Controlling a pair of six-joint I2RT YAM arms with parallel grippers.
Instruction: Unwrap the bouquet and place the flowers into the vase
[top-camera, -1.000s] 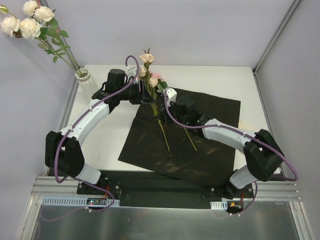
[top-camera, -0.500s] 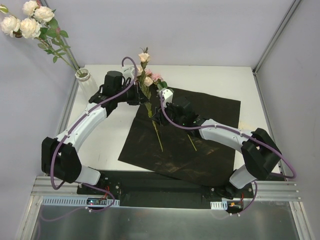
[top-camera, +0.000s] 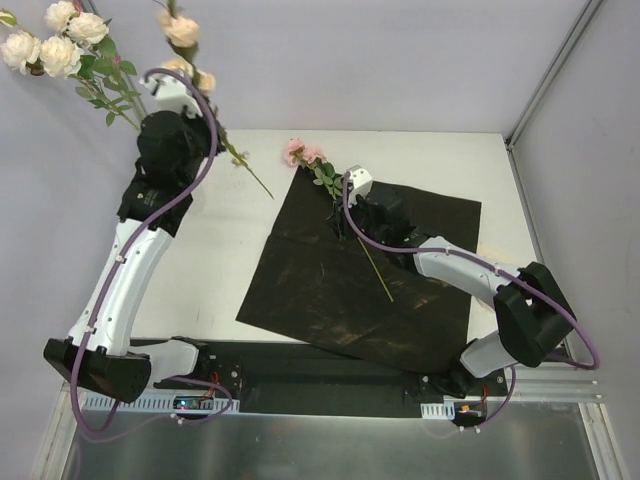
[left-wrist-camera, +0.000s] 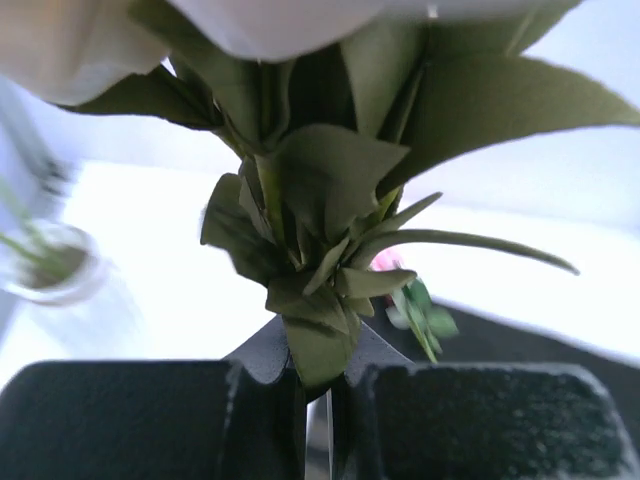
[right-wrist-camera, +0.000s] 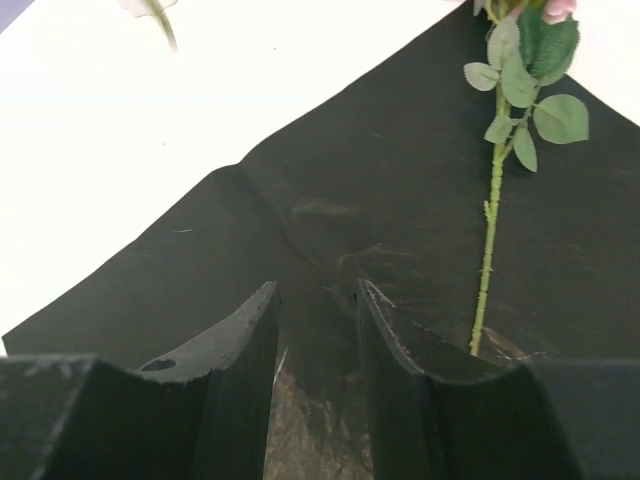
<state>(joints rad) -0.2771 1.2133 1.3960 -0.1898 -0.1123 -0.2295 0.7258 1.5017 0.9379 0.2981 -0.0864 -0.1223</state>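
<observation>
Your left gripper (left-wrist-camera: 315, 408), clamped on the flowers (top-camera: 183, 30), has swung to 10 o'clock, tight by the wall (top-camera: 50, 190). Your right gripper (right-wrist-camera: 318, 310) is now parted and empty above the black paper (top-camera: 330, 300).

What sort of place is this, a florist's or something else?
Probably a robotics lab test cell, not a shop: a left arm and right arm bolted to a metal rail, a white table boxed in by plain grey panels.

Right claw (right-wrist-camera: 318, 292), jaws apart, over black paper sheet (right-wrist-camera: 380, 180) on white table (right-wrist-camera: 200, 90), leafy flower stem (right-wrist-camera: 490, 245) just beside
</observation>
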